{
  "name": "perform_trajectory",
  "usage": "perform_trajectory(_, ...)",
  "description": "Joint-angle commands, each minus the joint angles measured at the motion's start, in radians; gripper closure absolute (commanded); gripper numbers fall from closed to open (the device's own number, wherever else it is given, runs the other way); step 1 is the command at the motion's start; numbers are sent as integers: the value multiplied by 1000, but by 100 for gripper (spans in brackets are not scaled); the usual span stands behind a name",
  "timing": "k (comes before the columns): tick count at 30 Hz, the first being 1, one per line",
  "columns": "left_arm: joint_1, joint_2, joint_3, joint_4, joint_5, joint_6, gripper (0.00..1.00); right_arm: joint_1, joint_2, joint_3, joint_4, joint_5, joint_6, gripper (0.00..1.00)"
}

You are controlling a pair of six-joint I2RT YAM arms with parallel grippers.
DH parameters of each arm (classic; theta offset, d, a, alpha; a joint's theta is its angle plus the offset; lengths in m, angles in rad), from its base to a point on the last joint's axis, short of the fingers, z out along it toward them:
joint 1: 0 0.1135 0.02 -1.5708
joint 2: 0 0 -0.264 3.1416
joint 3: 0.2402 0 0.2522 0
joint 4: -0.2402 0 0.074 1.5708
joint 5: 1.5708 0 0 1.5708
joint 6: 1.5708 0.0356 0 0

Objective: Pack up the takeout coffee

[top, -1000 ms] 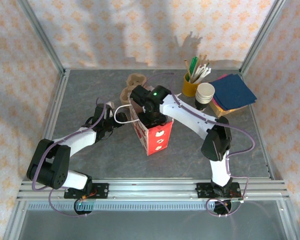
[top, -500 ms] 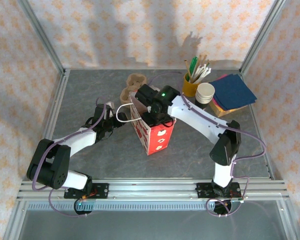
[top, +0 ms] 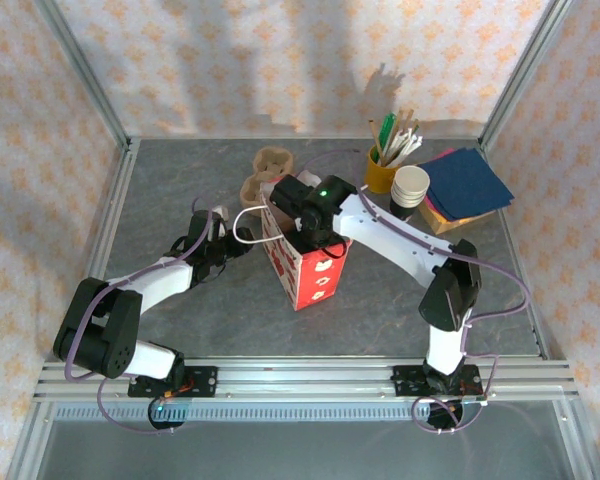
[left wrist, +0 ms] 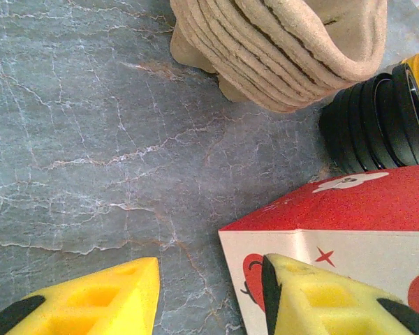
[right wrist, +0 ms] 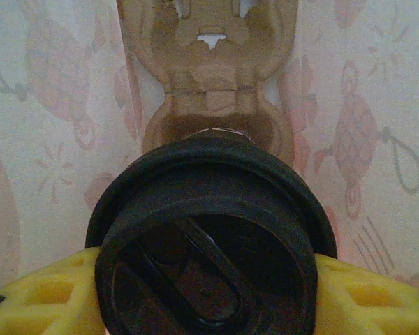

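On the grey veined tabletop (top: 180, 180) the red printed bag (top: 315, 280) stands open, and my left fingers (left wrist: 84, 300) are spread beside its corner. Inside lies a rough pulp carrier (right wrist: 211, 84). My right fingers (right wrist: 42, 293) pinch the takeout coffee (right wrist: 209, 181), glossy round black lid (right wrist: 202, 279) up, above the carrier's pocket. It is not seated yet, I judge; lowering and release remain.

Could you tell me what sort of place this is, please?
Probably a lab bench dressed as a coffee counter: robot arms on a metal rail, a cup of stirrers, stacked paper cups and napkins.
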Motion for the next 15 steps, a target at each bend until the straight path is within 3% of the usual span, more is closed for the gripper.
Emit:
perform_trajectory(1,-10,-25,-14,18,-16,10,55,6,29,19,-7,-4,-18,63)
perform_trajectory(15,-10,-24,-21,21,-15,9,55,4,54,-20,24,-21,-24,63)
